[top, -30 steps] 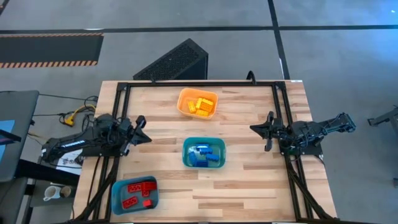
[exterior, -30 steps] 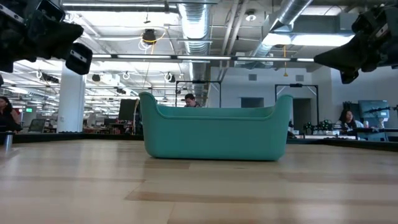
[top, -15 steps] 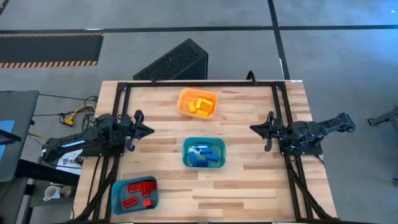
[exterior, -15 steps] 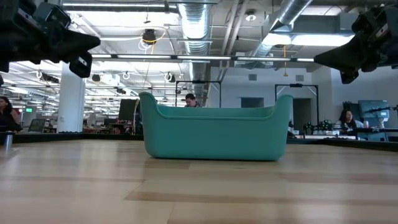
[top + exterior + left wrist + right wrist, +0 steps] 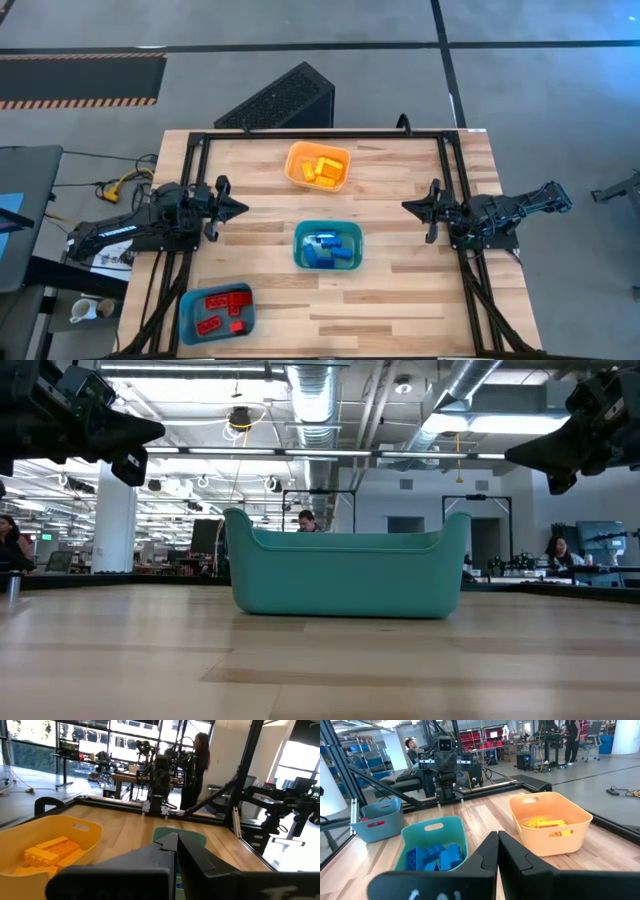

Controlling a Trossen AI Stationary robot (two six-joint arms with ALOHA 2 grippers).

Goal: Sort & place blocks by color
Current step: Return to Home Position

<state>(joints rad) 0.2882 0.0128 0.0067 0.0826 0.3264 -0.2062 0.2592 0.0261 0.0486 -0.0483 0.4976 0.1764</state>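
Blocks sorted in three bins, both grippers closed on nothing

Pale wood planks with visible grain make up the table (image 5: 400,300), and a thin black metal frame (image 5: 320,133) runs along its edges. The two dark arms lie low at opposite sides, pointing at each other across the boards. The left gripper (image 5: 240,208) has its fingers pressed together into one point and holds nothing. The right gripper (image 5: 407,207) faces it the same way, fingers meeting at the tips, also empty.

Between the two fingertips, slightly to one side of the line joining them, stands the teal bin (image 5: 298,245), a smooth rounded plastic tub with raised handle ends. It holds the blue blocks (image 5: 325,250), studded bricks heaped loosely. The orange bin (image 5: 292,165), of the same rounded shape, sits on the other side of that line, nearer the left gripper than the right, with the yellow blocks (image 5: 325,170) piled inside. The blue bin (image 5: 186,310) rests well behind and to the side of the left gripper, at a table corner, with the red blocks (image 5: 215,305) lying flat and spread in it. No block lies on the bare wood.

A second ago the left gripper's fingers stood spread apart. Half a second ago they had already closed, and they match that now. The right arm, the bins and the blocks have not shifted.
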